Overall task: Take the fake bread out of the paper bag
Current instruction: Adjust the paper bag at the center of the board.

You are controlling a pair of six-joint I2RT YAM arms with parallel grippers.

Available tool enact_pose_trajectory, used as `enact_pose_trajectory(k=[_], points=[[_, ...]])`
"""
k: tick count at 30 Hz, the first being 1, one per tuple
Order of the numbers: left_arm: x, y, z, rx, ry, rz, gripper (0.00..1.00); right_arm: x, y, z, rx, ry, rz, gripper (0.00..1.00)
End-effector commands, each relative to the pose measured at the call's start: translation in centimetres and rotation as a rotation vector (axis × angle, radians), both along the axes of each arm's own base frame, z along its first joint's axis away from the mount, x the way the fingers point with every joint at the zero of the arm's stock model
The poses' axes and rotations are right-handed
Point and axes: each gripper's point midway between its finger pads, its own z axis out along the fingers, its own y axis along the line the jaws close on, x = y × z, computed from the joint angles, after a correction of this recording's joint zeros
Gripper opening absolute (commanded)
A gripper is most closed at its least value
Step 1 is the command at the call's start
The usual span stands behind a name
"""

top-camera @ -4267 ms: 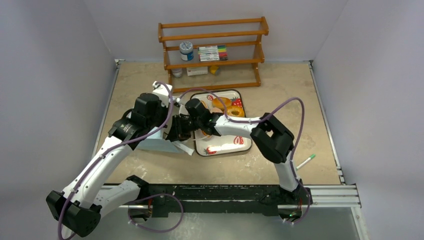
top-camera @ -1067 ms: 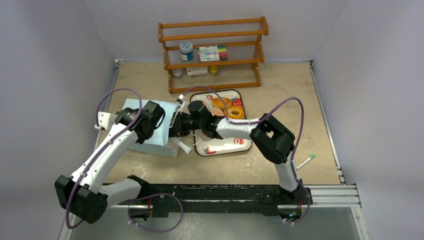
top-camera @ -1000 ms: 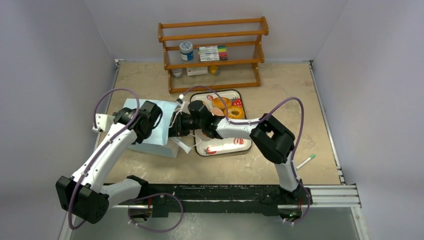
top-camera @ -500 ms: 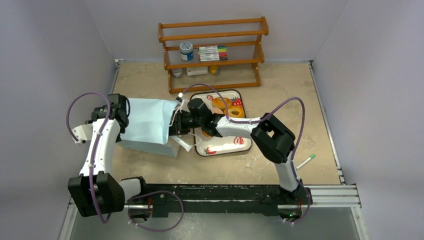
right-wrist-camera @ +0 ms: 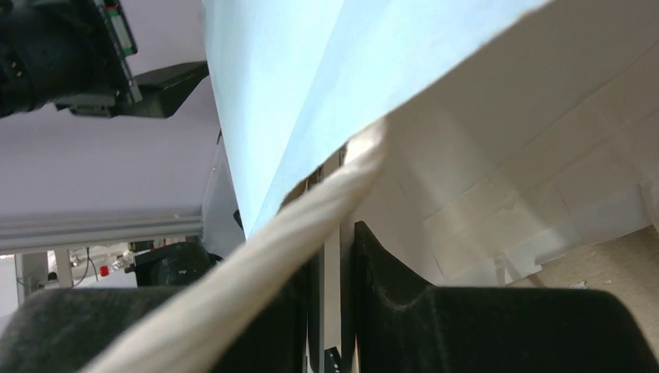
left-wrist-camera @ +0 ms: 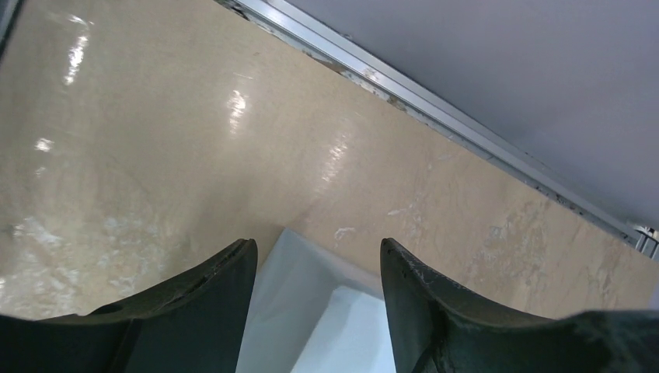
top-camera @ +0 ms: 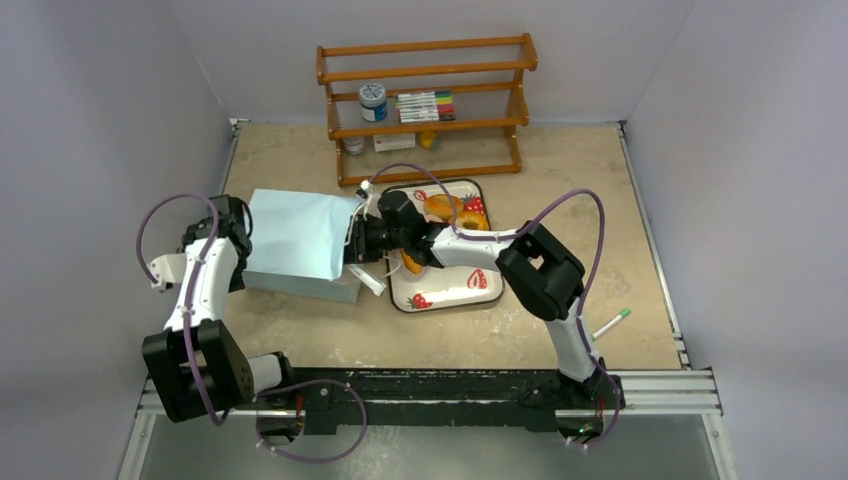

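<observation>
The bag point(top-camera: 295, 235) lay on its side on the worktop point(top-camera: 560, 200), its mouth turned toward the tray point(top-camera: 450, 288) just beside it. The right hand point(right-wrist-camera: 336, 264) was clenched on the paper at the mouth, a thin white sheet pinched between its nearly closed jaws, with the cord point(right-wrist-camera: 256, 287) crossing in front of them. The left hand point(left-wrist-camera: 317, 247) sat at the bag's closed end, released. Its jaws stood well apart with a pale corner of the bag between them, and I could not tell whether they touched it.

Bread point(top-camera: 443, 206) showed on the tray: two orange-brown rings at the far end and another orange piece nearer the mouth, partly hidden by the right arm. The part of the white lining seen from the right wrist held no bread, but most of the inside was hidden, so more pieces may have been left in it.

The step looked like emptying or checking the bag. To do it well, the right hand should hold the mouth wide and low at the tray's rim. The left hand should close on a firm fold of the bottom rather than a single thin wall. Raising that end slowly would let any pieces slide out instead of bouncing past the tray. A sharp pull between the two hands could tear the paper or fold the mouth shut.
</observation>
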Motion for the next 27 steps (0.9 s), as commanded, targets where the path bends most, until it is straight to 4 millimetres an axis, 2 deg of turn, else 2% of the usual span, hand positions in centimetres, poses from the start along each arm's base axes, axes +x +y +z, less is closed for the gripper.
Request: enact_pose_trajectory(k=[1,3,10,15,19,23,27], points=[[3.9,1.0,-0.5,0.027,-0.066,-0.086,0.59,0.6,1.1,3.8,0.091,-0.098,0.034,0.0],[5.3,1.2,-0.8,0.031,-0.078,-0.119,0.59,0.7,0.9,3.8,0.081,-0.122,0.029,0.0],[10.0,1.3,-2.0,0.019,-0.101,-0.253,0.59,-0.9,1.1,3.8,0.086,-0.127,0.05,0.0],[12.9,1.6,-1.8,0.038,-0.154,-0.315,0.58,-2.1,1.2,3.4,0.047,-0.16,0.054,0.0],[15.1,1.8,-1.3,0.049,-0.183,-0.355,0.57,-1.6,0.2,2.6,-0.01,-0.193,0.014,0.0],[16.7,2.0,-0.6,0.068,-0.204,-0.393,0.57,-1.1,-0.3,1.7,-0.075,-0.231,-0.013,0.01],[17.2,2.1,-0.6,0.075,-0.196,-0.412,0.57,-0.8,-0.3,0.7,-0.129,-0.246,-0.033,0.02]])
